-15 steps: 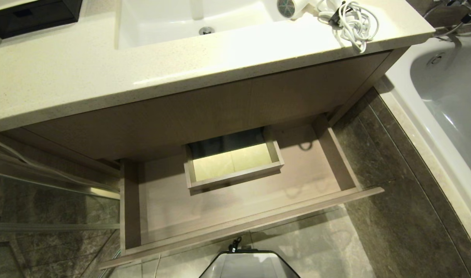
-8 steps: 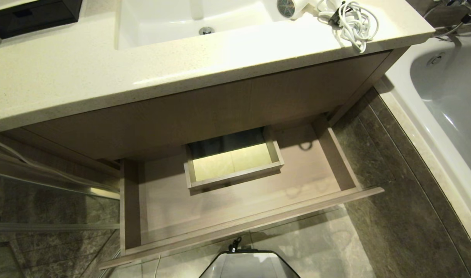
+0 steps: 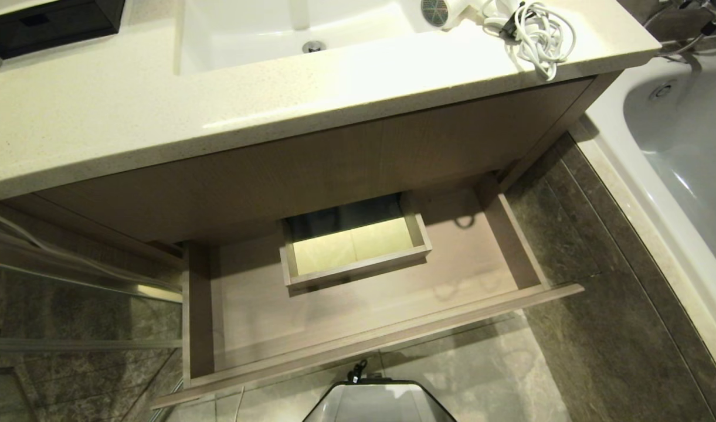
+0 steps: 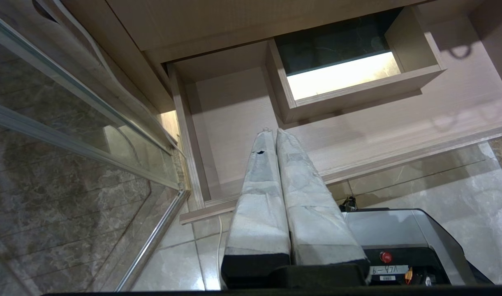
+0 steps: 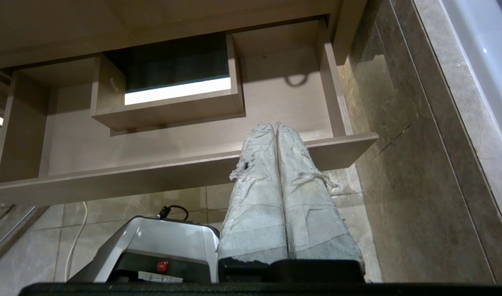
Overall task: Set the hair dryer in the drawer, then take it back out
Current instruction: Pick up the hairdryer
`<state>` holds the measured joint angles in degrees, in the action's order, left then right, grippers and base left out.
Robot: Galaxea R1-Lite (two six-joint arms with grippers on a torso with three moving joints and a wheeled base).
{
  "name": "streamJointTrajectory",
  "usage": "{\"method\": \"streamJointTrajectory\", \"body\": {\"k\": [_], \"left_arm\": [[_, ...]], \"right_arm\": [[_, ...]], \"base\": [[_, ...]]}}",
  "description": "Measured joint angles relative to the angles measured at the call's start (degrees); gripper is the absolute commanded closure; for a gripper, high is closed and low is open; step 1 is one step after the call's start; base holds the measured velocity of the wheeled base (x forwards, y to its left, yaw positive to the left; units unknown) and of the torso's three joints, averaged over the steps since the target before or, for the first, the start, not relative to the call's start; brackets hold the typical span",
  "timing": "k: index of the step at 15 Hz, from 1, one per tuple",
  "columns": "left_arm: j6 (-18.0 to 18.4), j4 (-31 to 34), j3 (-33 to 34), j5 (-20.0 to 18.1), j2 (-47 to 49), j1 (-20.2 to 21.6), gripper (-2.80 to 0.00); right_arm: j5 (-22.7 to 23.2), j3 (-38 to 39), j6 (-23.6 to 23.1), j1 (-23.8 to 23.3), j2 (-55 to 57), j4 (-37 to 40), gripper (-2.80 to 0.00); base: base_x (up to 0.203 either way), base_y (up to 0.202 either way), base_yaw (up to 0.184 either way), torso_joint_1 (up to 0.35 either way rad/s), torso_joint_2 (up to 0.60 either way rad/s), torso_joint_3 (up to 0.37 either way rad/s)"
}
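Note:
The small white hair dryer (image 3: 445,12) lies on the counter at the far right of the basin, its grille facing the sink and its white cord (image 3: 536,35) bundled beside it. Below the counter the wide wood-grain drawer (image 3: 358,346) stands pulled out with nothing in it, a boxed cutout (image 3: 355,246) at its mid-back. Neither arm shows in the head view. My left gripper (image 4: 272,131) is shut and empty, hanging low in front of the drawer (image 4: 234,123). My right gripper (image 5: 274,124) is also shut and empty, before the drawer's front panel (image 5: 152,176).
A white sink (image 3: 293,29) is set in the speckled counter (image 3: 99,117), with a black box (image 3: 53,23) at the far left. A bathtub (image 3: 680,135) runs along the right, a glass panel (image 3: 70,316) on the left. My own base (image 3: 378,401) stands just before the drawer.

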<state>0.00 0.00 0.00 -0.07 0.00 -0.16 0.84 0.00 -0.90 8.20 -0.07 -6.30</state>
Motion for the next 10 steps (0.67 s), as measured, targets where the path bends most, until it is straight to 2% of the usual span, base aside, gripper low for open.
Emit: {"method": "streamJointTrajectory", "body": {"k": [3, 10], "left_arm": [[0.0, 0.0, 0.0, -0.02, 0.0, 0.0, 0.0], [0.0, 0.0, 0.0, -0.02, 0.0, 0.02, 0.0]], "right_arm": [[0.01, 0.0, -0.11, -0.02, 0.0, 0.01, 0.0], [0.01, 0.0, -0.46, -0.07, 0.0, 0.11, 0.0]], "base": [[0.0, 0.0, 0.0, 0.154, 0.0, 0.182], [0.0, 0.0, 0.0, 0.299, -0.03, 0.251]]}}
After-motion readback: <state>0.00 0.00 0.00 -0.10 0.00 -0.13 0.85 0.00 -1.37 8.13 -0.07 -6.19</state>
